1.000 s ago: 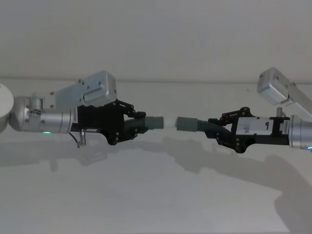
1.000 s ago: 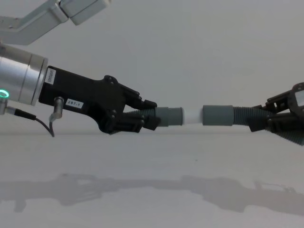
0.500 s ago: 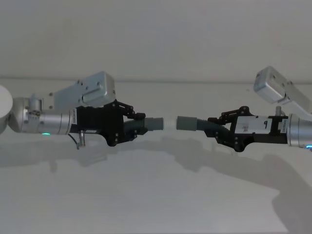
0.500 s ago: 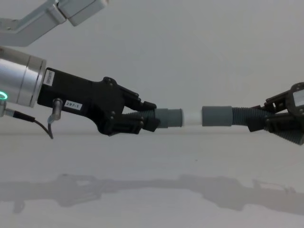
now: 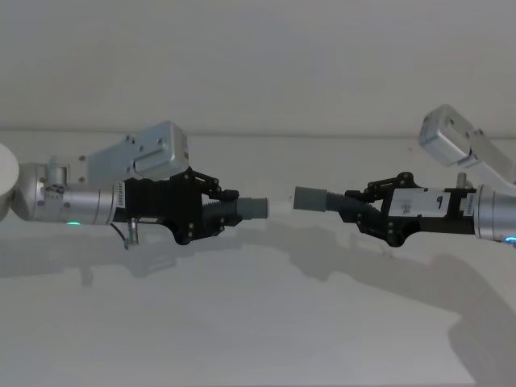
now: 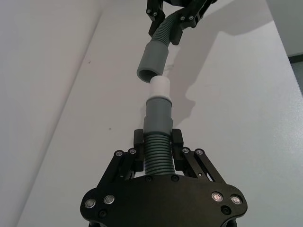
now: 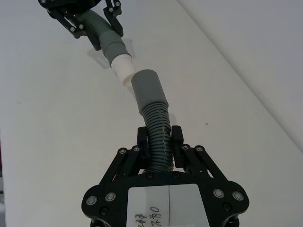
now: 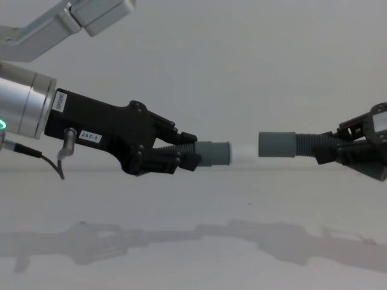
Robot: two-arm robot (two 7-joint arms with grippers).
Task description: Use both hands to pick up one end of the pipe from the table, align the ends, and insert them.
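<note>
The left gripper [image 5: 228, 211] comes in from the 9 o'clock side of the head view. It hangs above the table [image 5: 258, 322] and its fingers [image 8: 181, 158] are closed around the ribbed part of the shorter pipe piece [image 5: 234, 211]. That piece points toward 3 o'clock. Its smooth grey cuff [image 8: 213, 154] sticks out past the fingers, and a short white tip [image 8: 243, 153] pokes out of the cuff. Next, near the middle, the white tip sits just in front of the open mouth of the other cuff [image 8: 276, 145]. It is lined up close but looks a bit lower, and it has not gone in yet. That cuff belongs to the longer pipe piece [image 5: 326, 200], which points toward 9 o'clock. The right gripper [image 5: 361, 211] comes in from the 3 o'clock side and holds the ribbed part tight between its fingers [image 7: 163, 142].
</note>
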